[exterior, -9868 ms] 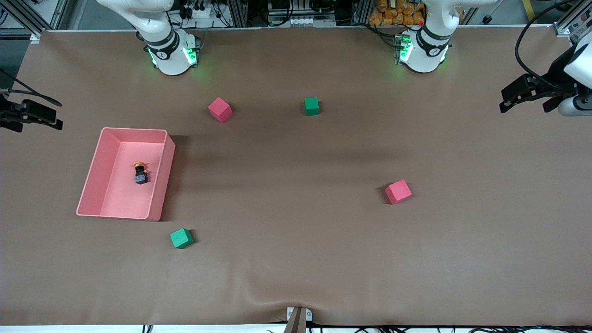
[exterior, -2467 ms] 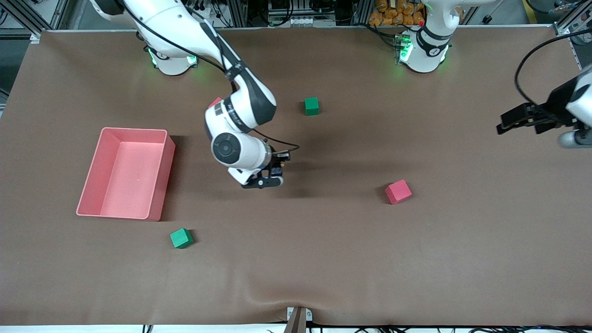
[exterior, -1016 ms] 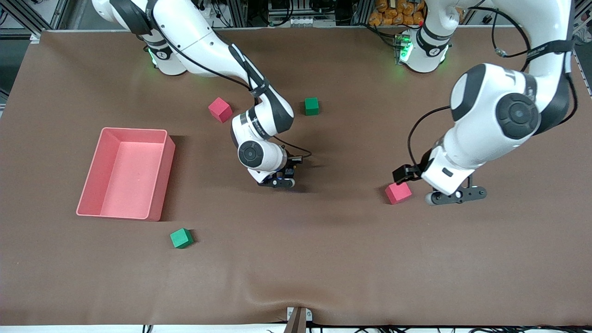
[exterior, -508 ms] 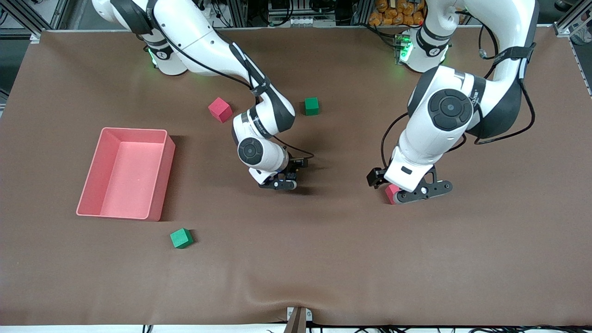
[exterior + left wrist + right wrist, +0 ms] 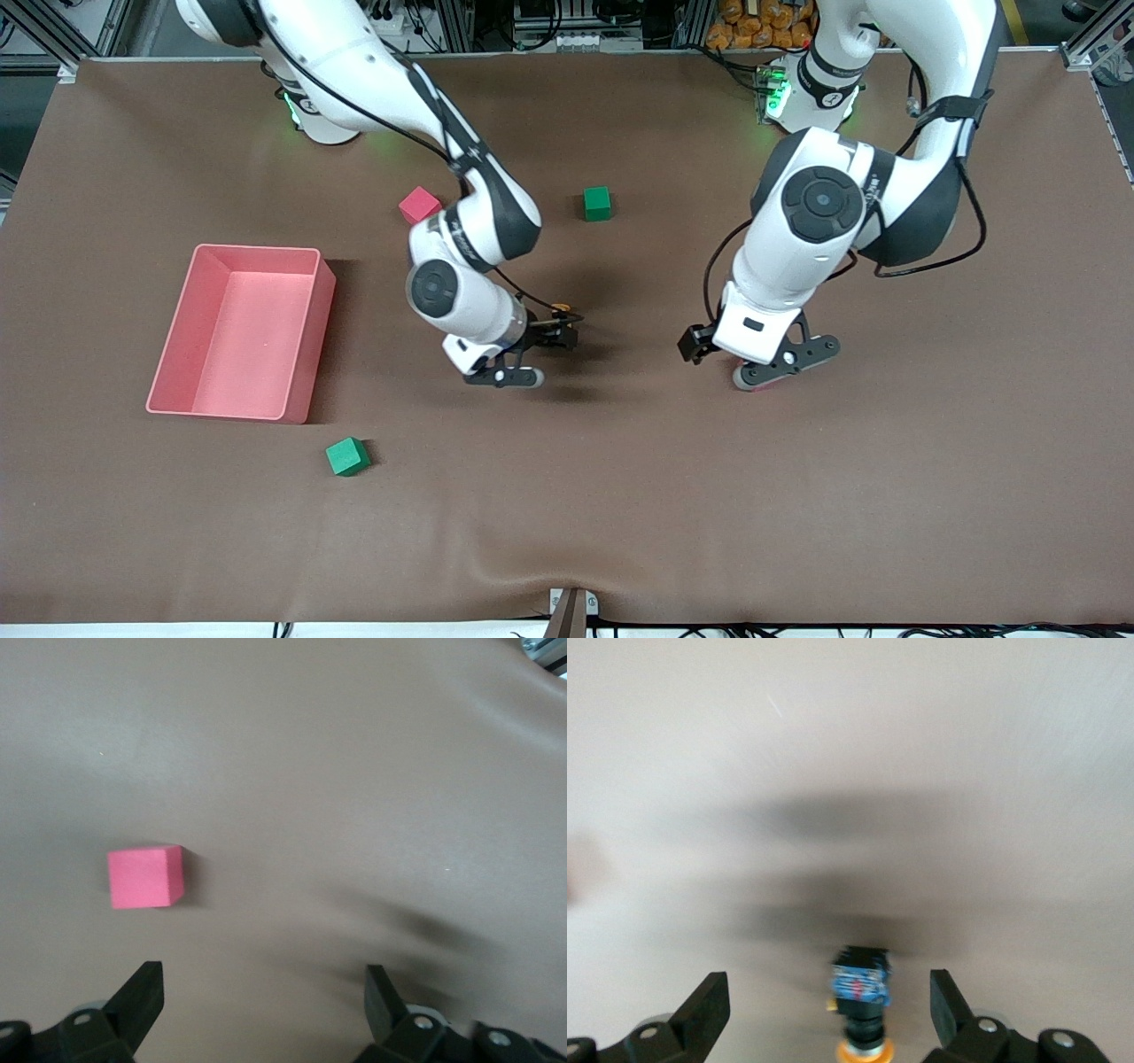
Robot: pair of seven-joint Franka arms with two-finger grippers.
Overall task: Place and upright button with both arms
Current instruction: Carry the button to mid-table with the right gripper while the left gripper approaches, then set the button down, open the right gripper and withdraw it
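Note:
The button (image 5: pixel 558 310) lies on the brown table near the middle, its orange cap showing. In the right wrist view the button (image 5: pixel 862 988) lies on its side between my fingers' lines, with its cap toward the hand. My right gripper (image 5: pixel 556 335) (image 5: pixel 826 992) is open and empty just over it. My left gripper (image 5: pixel 695 344) (image 5: pixel 261 979) is open and empty, high over the table toward the left arm's end. A red cube (image 5: pixel 146 877) lies ahead of it, off to one finger's side. In the front view only a sliver of this cube (image 5: pixel 756 382) shows under the left hand.
A pink tray (image 5: pixel 257 250) stands empty toward the right arm's end. A second red cube (image 5: pixel 419 204) and a green cube (image 5: pixel 597 203) lie nearer the bases. Another green cube (image 5: pixel 346 456) lies nearer the front camera than the tray.
My right gripper has let go of the button and drawn back toward the tray. My left arm has swung in further toward the middle, covering the red cube.

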